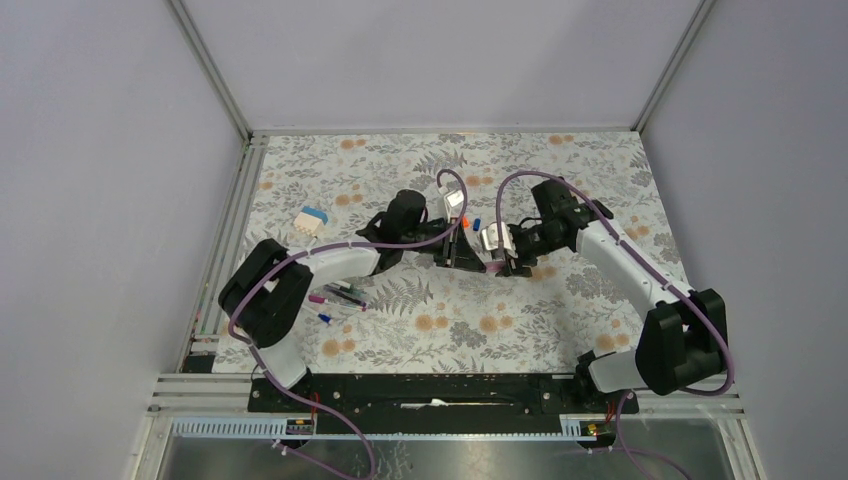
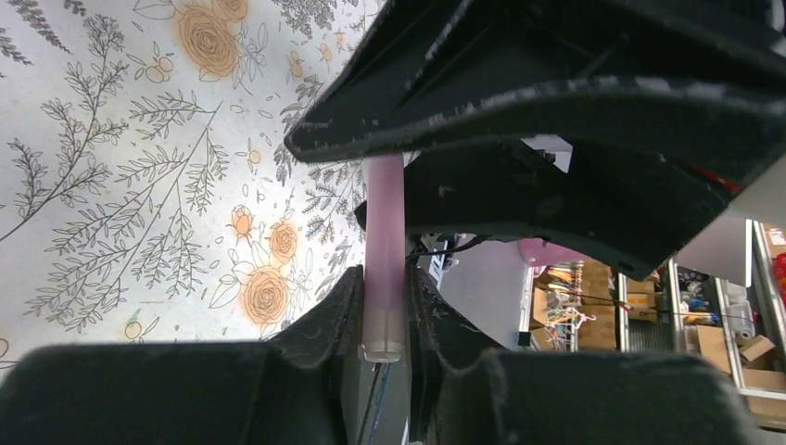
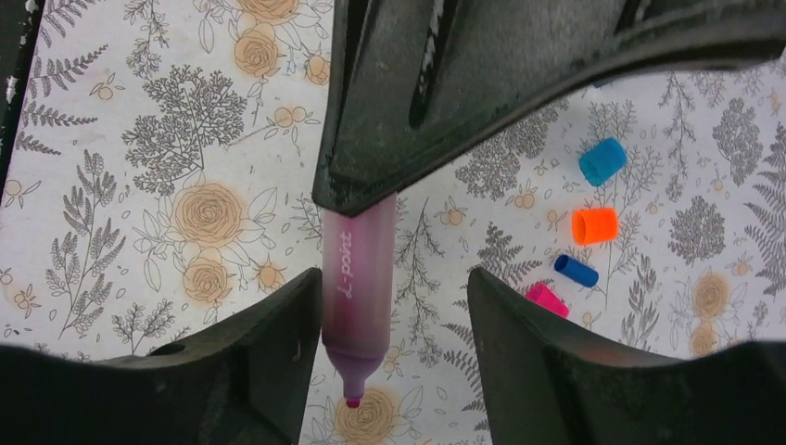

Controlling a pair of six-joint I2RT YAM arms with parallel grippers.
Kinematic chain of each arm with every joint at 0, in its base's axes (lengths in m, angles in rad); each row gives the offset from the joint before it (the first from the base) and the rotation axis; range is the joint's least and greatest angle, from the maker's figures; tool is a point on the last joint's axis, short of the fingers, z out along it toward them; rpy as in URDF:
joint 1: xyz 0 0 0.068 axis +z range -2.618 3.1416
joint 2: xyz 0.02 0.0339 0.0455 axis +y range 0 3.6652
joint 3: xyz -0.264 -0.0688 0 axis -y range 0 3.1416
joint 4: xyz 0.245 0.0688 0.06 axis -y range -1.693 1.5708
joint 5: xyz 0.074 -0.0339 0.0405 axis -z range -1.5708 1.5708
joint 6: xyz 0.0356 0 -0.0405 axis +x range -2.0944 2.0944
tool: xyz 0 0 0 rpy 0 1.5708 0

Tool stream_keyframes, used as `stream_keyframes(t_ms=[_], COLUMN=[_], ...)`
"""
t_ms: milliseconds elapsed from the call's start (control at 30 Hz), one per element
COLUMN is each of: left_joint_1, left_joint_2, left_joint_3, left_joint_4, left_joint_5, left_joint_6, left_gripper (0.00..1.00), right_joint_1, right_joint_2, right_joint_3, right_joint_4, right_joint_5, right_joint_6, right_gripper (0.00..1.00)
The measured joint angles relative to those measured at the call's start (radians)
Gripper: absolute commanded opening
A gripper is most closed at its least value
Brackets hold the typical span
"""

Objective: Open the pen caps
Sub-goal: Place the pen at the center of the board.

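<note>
Found, far left on the matte flower-printed tablecloth (image 1: 600, 170), a blocky blue-and-white box (image 1: 313, 222) and, nearer, a loose scatter of slim pens (image 1: 340, 297). At centre, saw the left gripper (image 2: 384, 311) clenched on the translucent pink highlighter (image 3: 357, 278), a smooth round barrel with tapered nib bare, just beside one finger of the right gripper (image 3: 394, 320), released with jaws well apart. To its right in the right wrist view, noted loose on the cloth a chunky blue cap (image 3: 602, 161), a chunky orange cap (image 3: 594, 225), a slim dark-blue cap (image 3: 576, 270) and a pink cap (image 3: 547, 299).
</note>
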Motion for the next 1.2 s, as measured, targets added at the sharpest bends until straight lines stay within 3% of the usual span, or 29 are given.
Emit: stream_keyframes(t_ms=[133,367,500,633,733,967,1067,1200], left_joint_1=[0.0,0.002,0.003,0.016,0.035,0.135,0.177,0.216], left_joint_2=[0.025,0.031,0.038,0.037,0.009,-0.182,-0.29,-0.431], left_joint_3=[0.0,-0.003,-0.013,-0.027,-0.054,-0.111,-0.138,-0.198], left_joint_4=[0.03,0.119,0.149,0.172,0.163,0.07,0.017,-0.034], left_joint_5=[0.017,0.024,0.027,0.026,0.019,-0.045,-0.112,-0.239], left_joint_6=[-0.043,-0.128,-0.162,-0.181,-0.172,-0.071,-0.003,0.078], left_gripper=[0.0,0.03,0.24,0.53,0.68,0.74,0.78,0.92], right_joint_1=[0.032,0.053,0.053,0.055,0.055,-0.022,-0.162,-0.346], right_joint_2=[0.009,0.012,0.012,0.012,0.01,-0.028,-0.071,-0.123], right_joint_3=[0.0,0.0,0.0,0.0,0.0,-0.043,-0.108,-0.205], right_joint_4=[0.006,0.006,0.006,0.015,0.016,0.024,0.094,0.29], right_joint_5=[0.011,0.014,0.014,0.014,0.014,-0.042,-0.092,-0.053], right_joint_6=[0.006,0.032,0.054,0.101,0.153,0.275,0.405,0.671], right_gripper=[0.52,0.26,0.13,0.1,0.08,0.06,0.03,0.01])
